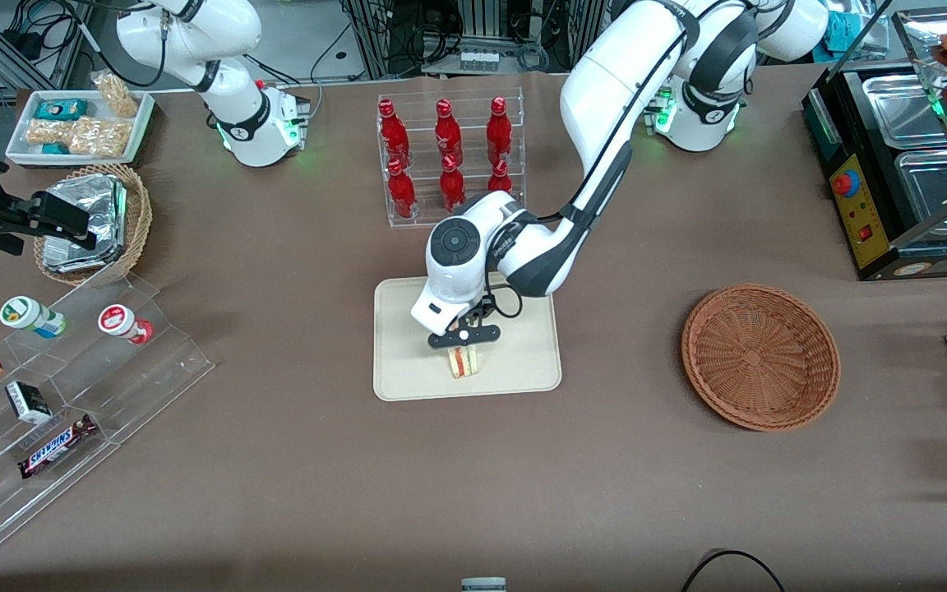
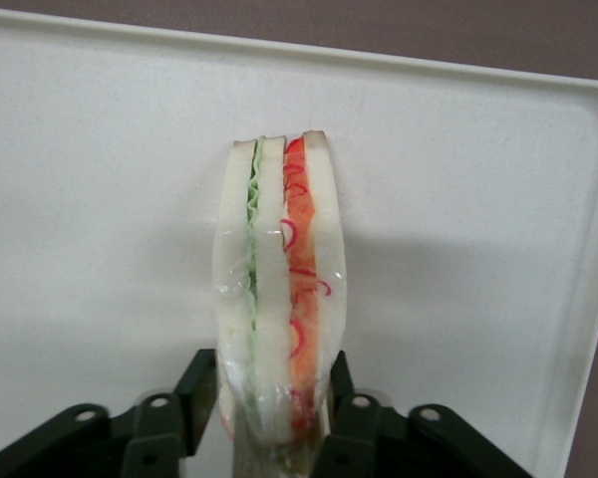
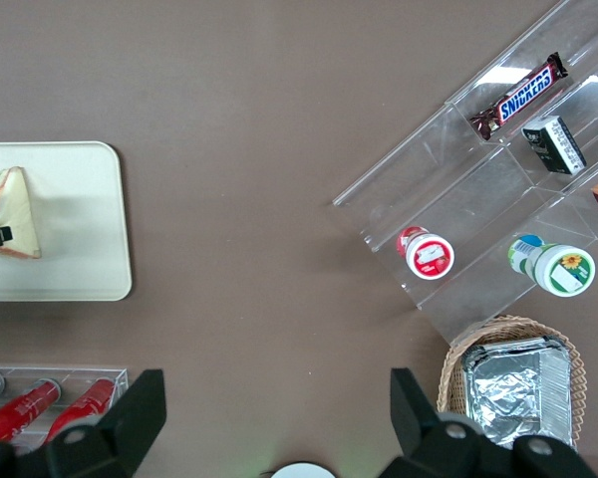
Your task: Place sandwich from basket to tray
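The sandwich (image 1: 463,362) is held over the tray (image 1: 408,378), near the tray's front-camera edge, and the basket (image 1: 759,356) is seen to be empty, well apart toward the working arm's end of the table. The carrying is therefore judged done; only the release and the withdrawal of the arm are left. The gripper (image 2: 274,413) is positioned low over the tray, its jaws closed narrowly on the wedge's thick end, the black fingers (image 2: 201,383) pressed against both bread faces. Whether the wedge already touches the tray cannot be told. The wedge is made of pale soft bread with green and red-orange layers under a glossy clear wrap. The tray is matte cream, flat, round-cornered, low-rimmed. The basket is woven reddish-brown wicker, shallow and round.
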Available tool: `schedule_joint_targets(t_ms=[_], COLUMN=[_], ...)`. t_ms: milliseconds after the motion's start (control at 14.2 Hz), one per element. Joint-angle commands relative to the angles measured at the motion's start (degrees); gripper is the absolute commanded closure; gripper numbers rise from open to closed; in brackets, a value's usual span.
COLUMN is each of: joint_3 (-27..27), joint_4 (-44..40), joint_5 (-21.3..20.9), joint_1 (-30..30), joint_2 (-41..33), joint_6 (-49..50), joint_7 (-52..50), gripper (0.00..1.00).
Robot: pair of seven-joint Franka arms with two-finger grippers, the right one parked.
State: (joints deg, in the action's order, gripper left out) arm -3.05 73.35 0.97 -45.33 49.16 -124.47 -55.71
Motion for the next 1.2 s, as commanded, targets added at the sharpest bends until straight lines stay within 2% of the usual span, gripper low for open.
schedule_joint_targets(t_ms=[0, 281, 492, 633, 844, 1125], joint_3=[1.12, 1.29, 2.78, 2.88, 3.40, 3.40], joint_4=[2.40, 2.85, 6.43, 13.10, 18.48, 26.04], joint_5=[-1.41, -1.50, -3.52, -3.08, -3.52, -3.08], joint_1=[-1.08, -0.99, 0.15, 3.13, 7.60, 13.67], joint_2=[-4.14, -10.73, -16.71, -22.07, -26.73, -33.24], joint_6=[-0.16, 8.17, 15.73, 15.66, 15.57, 15.57], joint_7=[-2.38, -1.94, 0.94, 2.01, 3.15, 14.56], gripper=[0.00, 0.00, 0.00, 0.00, 0.00, 0.00])
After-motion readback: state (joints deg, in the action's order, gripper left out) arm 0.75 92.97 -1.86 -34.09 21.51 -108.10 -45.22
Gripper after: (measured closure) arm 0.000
